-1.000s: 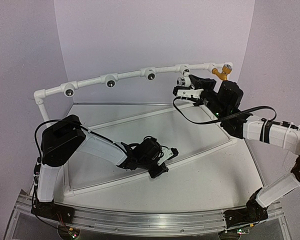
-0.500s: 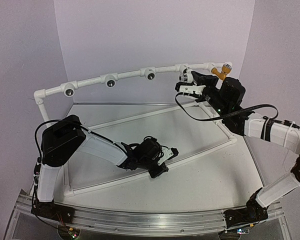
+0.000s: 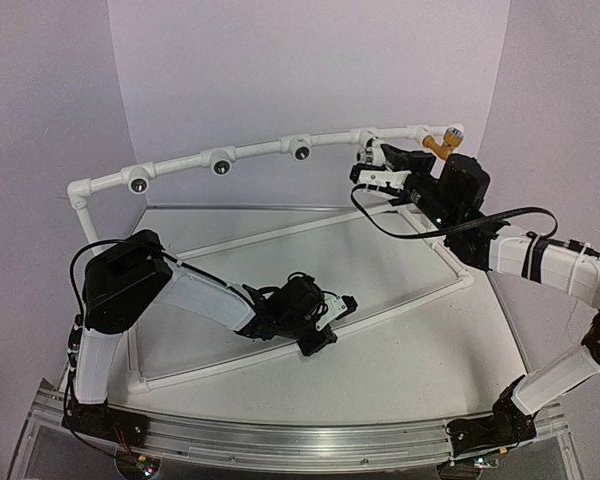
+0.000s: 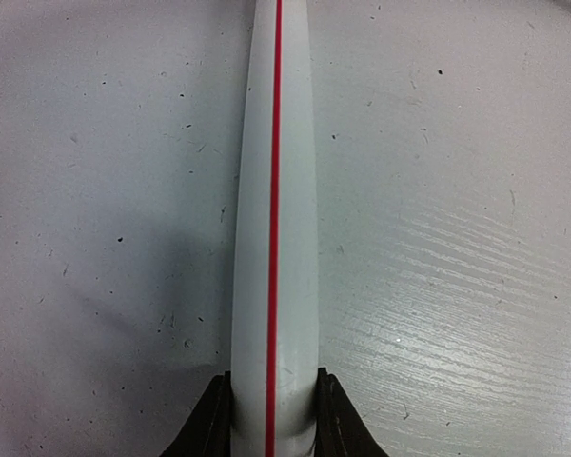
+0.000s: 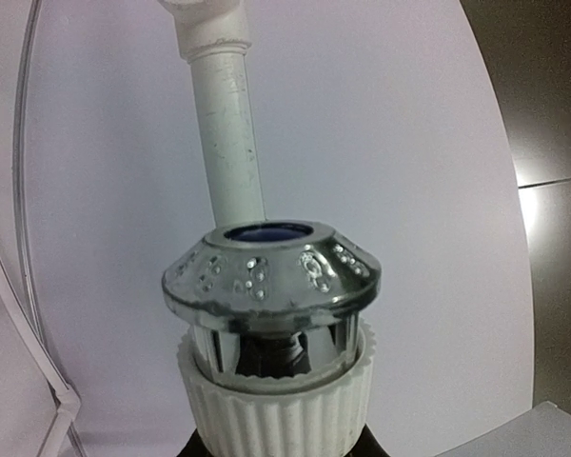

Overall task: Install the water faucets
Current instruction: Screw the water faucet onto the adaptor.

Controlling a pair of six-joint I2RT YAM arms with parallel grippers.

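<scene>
My right gripper (image 3: 366,168) is shut on the white water faucet (image 3: 364,156), raised just below the arched white pipe frame (image 3: 260,151) near its right end. In the right wrist view the faucet's ribbed white body (image 5: 276,409) sits between my jaws, its chrome cap (image 5: 271,276) pointing at a white pipe (image 5: 226,133) behind it. The yellow-orange faucet (image 3: 441,146) sits on the frame's right tip. My left gripper (image 3: 338,312) is low on the table, shut on a white pipe with a red stripe (image 4: 274,238), with the dark fingers (image 4: 209,427) on both sides of it.
Round dark sockets (image 3: 220,164) are spaced along the arched frame. A low white pipe rail (image 3: 420,297) outlines a rectangle on the white table (image 3: 400,370). Purple walls (image 3: 280,60) close in the back and sides.
My right gripper has lifted the white faucet slightly up towards the arched pipe frame. The left arm has not moved.
</scene>
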